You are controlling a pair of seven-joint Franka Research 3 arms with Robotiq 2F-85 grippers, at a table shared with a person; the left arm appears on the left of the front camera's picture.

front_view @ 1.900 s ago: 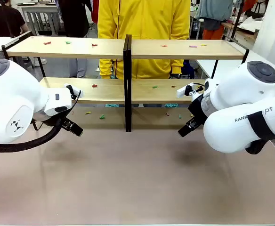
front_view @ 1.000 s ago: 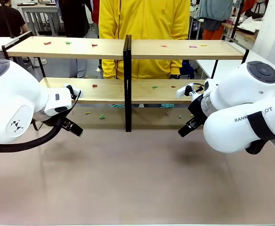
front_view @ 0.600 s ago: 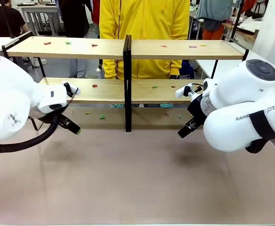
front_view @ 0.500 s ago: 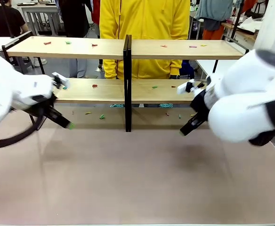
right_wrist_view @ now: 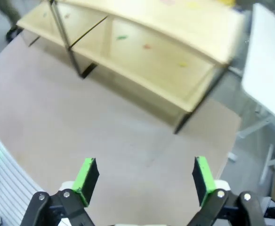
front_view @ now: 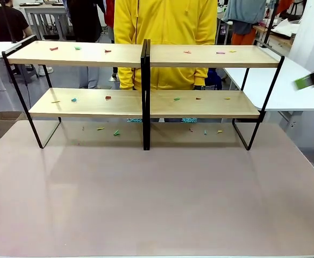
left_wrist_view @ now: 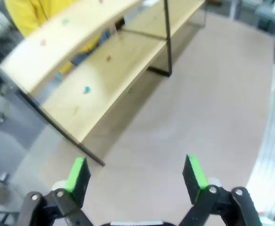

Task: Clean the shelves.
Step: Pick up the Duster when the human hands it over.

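The shelves (front_view: 211, 56) stand along the far side of the worktop (front_view: 157, 199), with a person (front_view: 168, 21) in a yellow top right behind them. Little coloured bits (front_view: 108, 98) lie on the boards (some lie underneath too). The left claw (left_wrist_view: 136, 172) is spread wide, holding nothing. The right claw (right_wrist_view: 144, 176) is spread wide and empty too.

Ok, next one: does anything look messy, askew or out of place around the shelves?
Yes: small coloured scraps lie scattered on both top boards and both lower boards of the shelves, with a few more on the table beneath the lower tier. The racks themselves stand straight and look undamaged.
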